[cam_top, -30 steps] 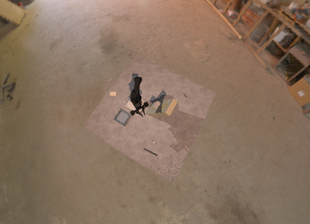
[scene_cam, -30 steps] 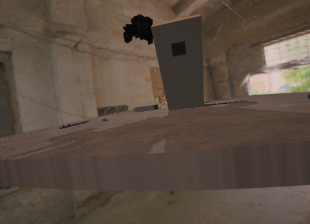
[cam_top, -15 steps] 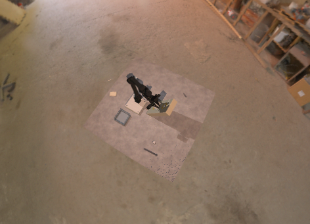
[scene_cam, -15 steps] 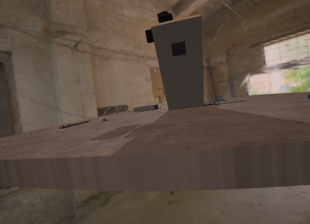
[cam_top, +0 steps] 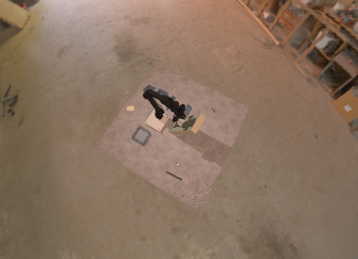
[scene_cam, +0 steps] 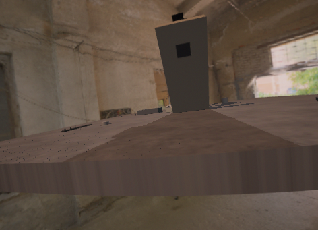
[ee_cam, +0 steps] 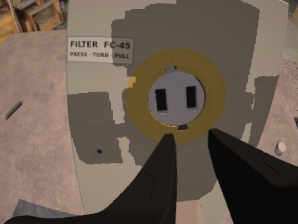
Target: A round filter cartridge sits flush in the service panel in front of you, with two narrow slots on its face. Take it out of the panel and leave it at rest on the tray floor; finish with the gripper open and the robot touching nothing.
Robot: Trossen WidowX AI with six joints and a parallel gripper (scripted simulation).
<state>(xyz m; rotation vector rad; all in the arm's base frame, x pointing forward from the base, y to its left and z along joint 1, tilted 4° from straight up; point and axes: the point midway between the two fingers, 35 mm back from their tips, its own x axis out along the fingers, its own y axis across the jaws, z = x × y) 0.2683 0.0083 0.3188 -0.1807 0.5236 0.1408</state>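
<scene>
The round grey filter cartridge [ee_cam: 176, 112] sits in the service panel [cam_top: 198, 124] [scene_cam: 188, 82] [ee_cam: 90, 80], inside a yellow ring. Its two narrow dark slots stand side by side, nearly upright in the wrist view. My gripper [ee_cam: 190, 139] is partly open, with a narrow gap and nothing between the fingers. In the wrist view its fingertips show below the cartridge, over the ring's lower edge; the distance to the panel face is hard to tell. The tray [cam_top: 141, 135] [scene_cam: 148, 111], grey with a dark rim, lies apart from the panel; no cartridge shows in it.
A pale square plate [cam_top: 156, 121] lies between the tray and the panel. A small beige block [cam_top: 130, 108], a dark rod [cam_top: 174, 175] [scene_cam: 77, 127], a small white round piece [cam_top: 177, 165] [ee_cam: 280, 147] and a short dark bar [cam_top: 213, 109] [ee_cam: 14, 109] lie farther out.
</scene>
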